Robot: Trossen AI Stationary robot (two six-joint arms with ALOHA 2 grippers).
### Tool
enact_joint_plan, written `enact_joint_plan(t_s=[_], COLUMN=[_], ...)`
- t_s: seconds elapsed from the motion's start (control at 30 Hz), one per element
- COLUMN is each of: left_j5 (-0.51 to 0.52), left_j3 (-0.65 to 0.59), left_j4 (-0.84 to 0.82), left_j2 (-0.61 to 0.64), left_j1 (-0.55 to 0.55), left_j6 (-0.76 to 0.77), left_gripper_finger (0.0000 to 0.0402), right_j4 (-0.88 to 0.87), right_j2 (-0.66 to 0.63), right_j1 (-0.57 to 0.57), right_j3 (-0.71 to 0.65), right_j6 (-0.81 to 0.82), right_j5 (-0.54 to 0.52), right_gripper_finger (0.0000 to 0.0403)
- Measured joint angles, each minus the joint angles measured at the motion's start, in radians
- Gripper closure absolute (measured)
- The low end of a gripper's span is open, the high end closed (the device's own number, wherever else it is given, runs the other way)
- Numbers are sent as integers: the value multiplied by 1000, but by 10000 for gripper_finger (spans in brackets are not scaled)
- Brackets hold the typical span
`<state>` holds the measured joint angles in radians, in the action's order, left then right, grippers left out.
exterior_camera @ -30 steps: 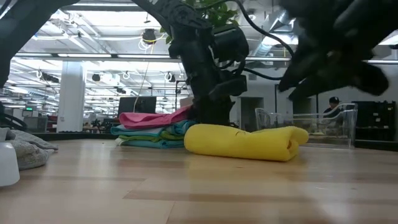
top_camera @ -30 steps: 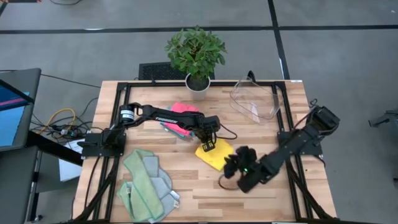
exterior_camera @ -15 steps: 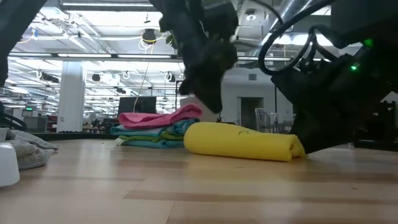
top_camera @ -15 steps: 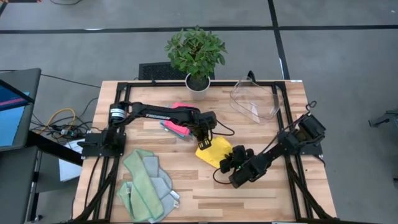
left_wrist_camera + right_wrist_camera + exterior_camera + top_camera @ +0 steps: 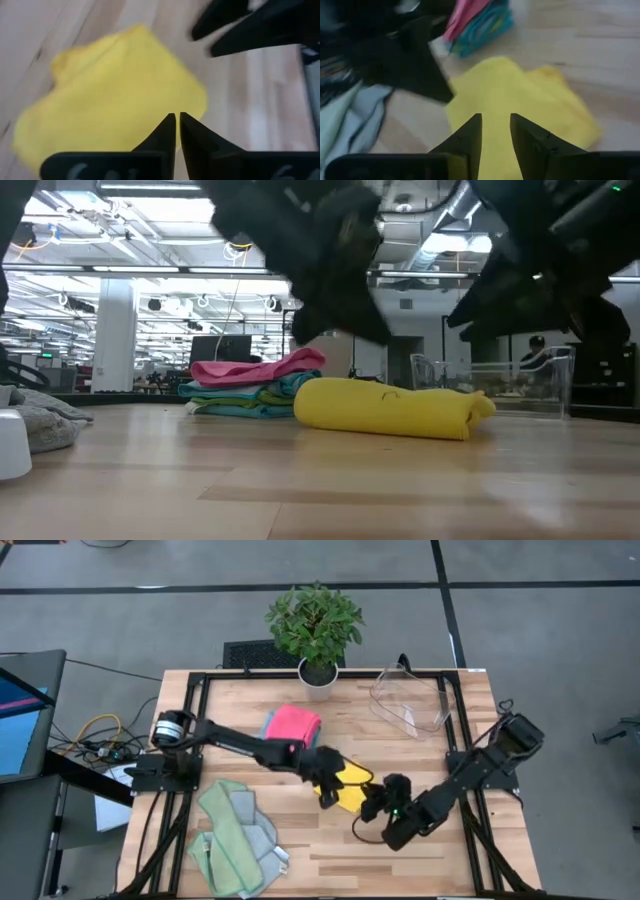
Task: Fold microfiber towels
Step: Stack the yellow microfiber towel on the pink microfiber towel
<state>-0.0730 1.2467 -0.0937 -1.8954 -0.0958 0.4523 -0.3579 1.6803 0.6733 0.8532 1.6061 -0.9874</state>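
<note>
Yellow towel (image 5: 352,787), pink-topped teal stack (image 5: 292,726), sage-green cloths (image 5: 235,833), pale striped-wood table (image 5: 420,762).

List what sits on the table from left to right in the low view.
Grey-green cloths → stack of folded towels with pink on top → folded yellow towel → clear plastic bin.

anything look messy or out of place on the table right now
The clear plastic bin stands upright at the far right of the table. The sage green towels sit in a loose, rumpled heap near the front left, unlike the neat folded stack. The yellow towel is folded but lumpy.
</note>
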Motion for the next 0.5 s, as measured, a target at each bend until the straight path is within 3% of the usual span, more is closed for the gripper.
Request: enact_joint_plan(t_s=[0.17, 0.3, 0.5], left_j5=[90, 154, 228], left_j3=[-119, -166, -231], left_j4=[89, 111, 119], left_j2=[0, -3, -4], left_j1=[-16, -13, -1], left_j6=[66, 73, 127], left_gripper_finger=[398, 400, 401], right_j4=[111, 93, 80], right_j2=[122, 220, 218], right_j1=[-17, -51, -61], right_j3=[0, 0, 3], right_j6=[-66, 44, 119], right_j5=[60, 158, 183], right_gripper_finger=[282, 287, 285])
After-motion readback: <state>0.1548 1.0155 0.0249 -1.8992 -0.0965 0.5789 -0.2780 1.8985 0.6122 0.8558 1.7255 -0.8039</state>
